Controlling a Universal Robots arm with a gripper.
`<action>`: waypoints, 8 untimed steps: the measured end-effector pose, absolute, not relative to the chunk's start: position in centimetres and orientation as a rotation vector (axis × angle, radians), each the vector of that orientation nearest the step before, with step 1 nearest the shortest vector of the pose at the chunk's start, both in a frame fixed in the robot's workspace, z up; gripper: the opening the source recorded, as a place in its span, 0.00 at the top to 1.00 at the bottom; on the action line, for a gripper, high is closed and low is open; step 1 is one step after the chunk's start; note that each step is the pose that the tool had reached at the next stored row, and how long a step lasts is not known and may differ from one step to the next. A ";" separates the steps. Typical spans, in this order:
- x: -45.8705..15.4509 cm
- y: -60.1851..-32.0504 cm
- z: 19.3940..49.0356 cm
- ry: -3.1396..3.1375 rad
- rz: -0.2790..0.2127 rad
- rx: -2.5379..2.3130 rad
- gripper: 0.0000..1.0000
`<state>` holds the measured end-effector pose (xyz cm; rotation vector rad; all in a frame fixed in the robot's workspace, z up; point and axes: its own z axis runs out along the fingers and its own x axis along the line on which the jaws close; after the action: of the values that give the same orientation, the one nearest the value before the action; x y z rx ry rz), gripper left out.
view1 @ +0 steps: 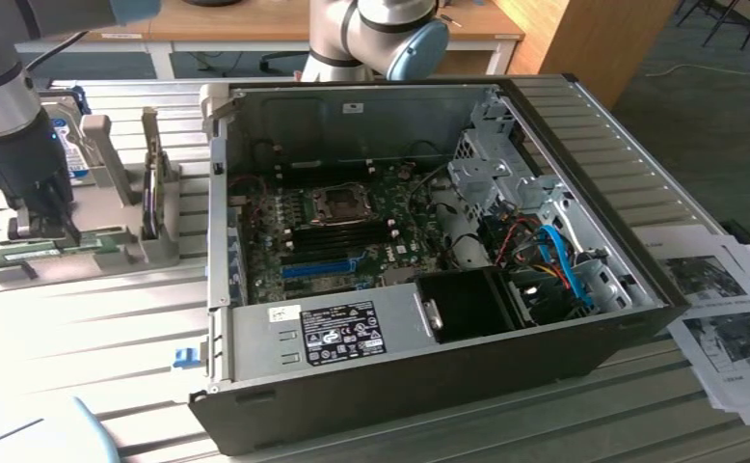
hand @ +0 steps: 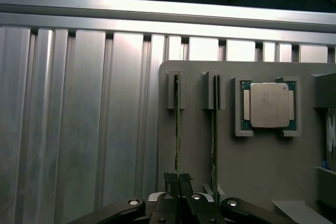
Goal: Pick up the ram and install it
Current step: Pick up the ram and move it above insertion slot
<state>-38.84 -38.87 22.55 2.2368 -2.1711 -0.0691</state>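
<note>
The ram (hand: 177, 129) is a thin green stick standing on edge in a slot of a grey holder (hand: 252, 166). My gripper (hand: 178, 181) is shut on its near end, one finger on each face. A second green stick (hand: 214, 140) stands in the neighbouring slot. In the exterior view, my gripper (view1: 40, 224) hangs over the holder (view1: 118, 256) at the exterior view's left, with the ram (view1: 82, 244) under it. The open computer case (view1: 581, 154) fills the middle, and its black memory slots (view1: 349, 234) lie beside the processor socket.
A processor chip (hand: 269, 105) rests in a pocket of the holder. A bright blue slot (view1: 317, 268) lies on the motherboard below the memory slots. Upright grey brackets (view1: 112, 159) stand behind the holder. Printed papers (view1: 736, 318) lie at the exterior view's right of the case.
</note>
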 end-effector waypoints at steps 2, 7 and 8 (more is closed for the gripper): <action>-38.8 -38.9 22.7 -2.171 -0.068 2.236 0.89; -38.8 -38.9 23.1 -2.170 -0.067 2.236 0.89; -38.8 -38.9 23.2 -2.170 -0.066 2.235 0.89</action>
<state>-38.84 -38.87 23.22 2.2354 -2.1700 -0.0662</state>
